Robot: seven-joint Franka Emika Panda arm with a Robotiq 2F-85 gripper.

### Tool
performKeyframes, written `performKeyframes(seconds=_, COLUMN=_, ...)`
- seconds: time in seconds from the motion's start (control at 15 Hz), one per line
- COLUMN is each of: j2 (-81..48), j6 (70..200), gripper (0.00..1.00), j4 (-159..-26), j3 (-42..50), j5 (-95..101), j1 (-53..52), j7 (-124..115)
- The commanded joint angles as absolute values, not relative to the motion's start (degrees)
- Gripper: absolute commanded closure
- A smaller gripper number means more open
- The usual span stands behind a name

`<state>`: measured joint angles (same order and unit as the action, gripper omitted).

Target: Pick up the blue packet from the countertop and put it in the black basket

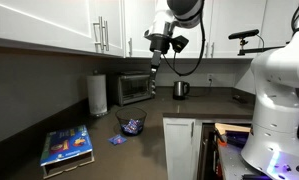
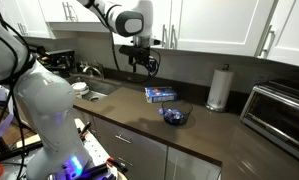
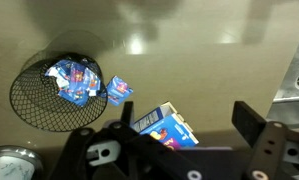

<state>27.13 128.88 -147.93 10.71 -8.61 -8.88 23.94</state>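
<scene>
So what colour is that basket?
Black: the basket is see-through wire mesh, clearest in the wrist view.

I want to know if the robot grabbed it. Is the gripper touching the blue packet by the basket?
Apart. In an exterior view the gripper hangs high up, and the blue packet lies far below it on the countertop.

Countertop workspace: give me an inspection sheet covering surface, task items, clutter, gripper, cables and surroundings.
Surface: dark countertop, no spills seen.
Job's things: blue packet lies on the counter beside the black basket, outside it; the basket holds other blue packets.
Clutter: large blue box, paper-towel roll, toaster oven, kettle.
Grippers: gripper open, empty, high above the counter.
Cables: black cable loops off the wrist.
Surroundings: white cabinets, sink.
</scene>
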Motion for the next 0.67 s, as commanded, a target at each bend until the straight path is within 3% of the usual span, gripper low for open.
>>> performKeyframes(seconds=0.0, j2=15.04, j6=126.38, gripper=0.0, j4=-138.48, j3=6.67, j5=-6.62, j1=-7.67, j7=20.83)
performKeyframes(seconds=0.2, j2=8.9, j6=121.91, gripper=0.0, j4=-132.91, j3=3.94, j5=-3.06, j1=-5.97, j7=17.1)
performKeyframes(seconds=0.27, j2=12.97, j6=126.0, gripper=0.0, j4=-137.62, j3=4.31, j5=-5.96, j1=-6.37, j7=19.98)
performKeyframes(seconds=0.6, j2=8.76, j6=123.3, gripper=0.0, j4=-133.69, j3=3.3, j5=-4.36, j1=-5.4, j7=18.63)
